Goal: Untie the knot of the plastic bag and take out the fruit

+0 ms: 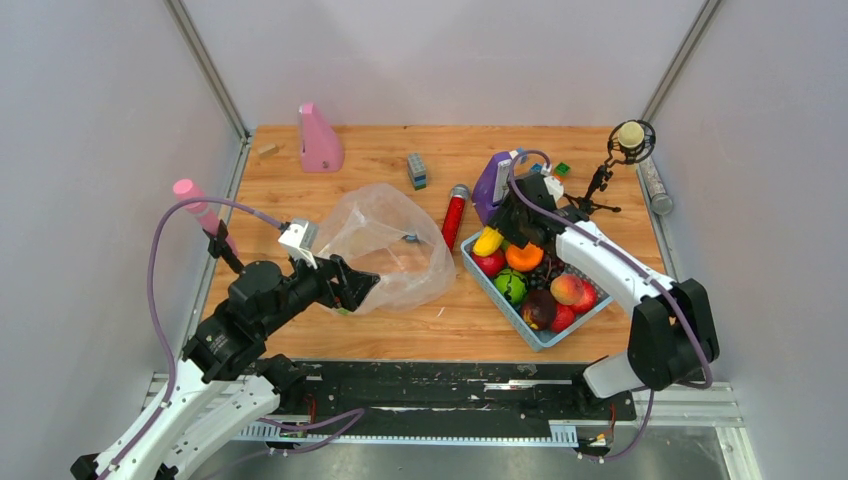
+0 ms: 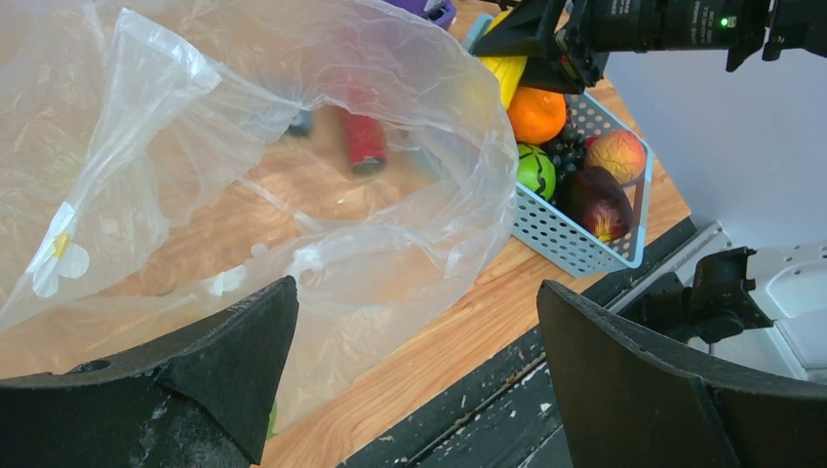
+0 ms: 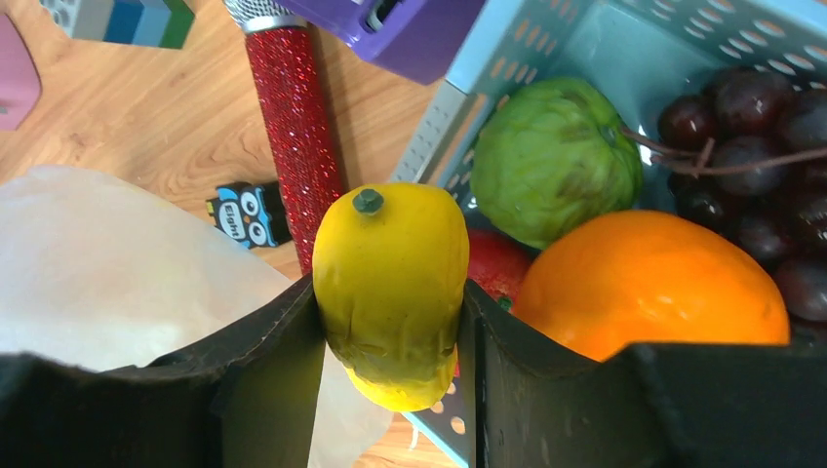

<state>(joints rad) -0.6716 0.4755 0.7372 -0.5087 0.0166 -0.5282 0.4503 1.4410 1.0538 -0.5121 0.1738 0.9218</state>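
**Top view, near to far.** The left gripper (image 1: 357, 287) sits at the 7 o'clock edge of the plastic bag (image 1: 385, 240). The bag lies slack and see-through on the wooden table (image 1: 440, 325).

The left wrist view shows this gripper's jaws. They are spread wide and released, with nothing between them. The film (one white flower print visible) lies just beyond one finger (image 2: 185, 390).

At the bag's 3 o'clock stands the blue tray (image 1: 497, 298). It holds:
- a dark red fruit (image 1: 538, 308)
- a green fruit (image 1: 511, 287)
- a peach-coloured fruit (image 1: 567, 289)
- red apples (image 1: 564, 318)
- dark grapes (image 3: 751, 117)
- an orange (image 1: 524, 257)

The right gripper (image 1: 503, 238) hangs over the tray's 11 o'clock corner. The right wrist view alone shows the grasp. Both fingers are clenched on the sides of the yellow fruit (image 3: 390, 283), stem end up, above the tray's rim.

That view also shows a small blue owl figure (image 3: 244, 214) just beside the red glitter cylinder (image 3: 293, 127).

Farther off, a purple object (image 1: 492, 185) lies at the tray's 12 o'clock, with a block stack (image 1: 417, 171) at its 9 o'clock. A pink object (image 1: 320, 140) stands at the bag's 11 o'clock, near the far edge.
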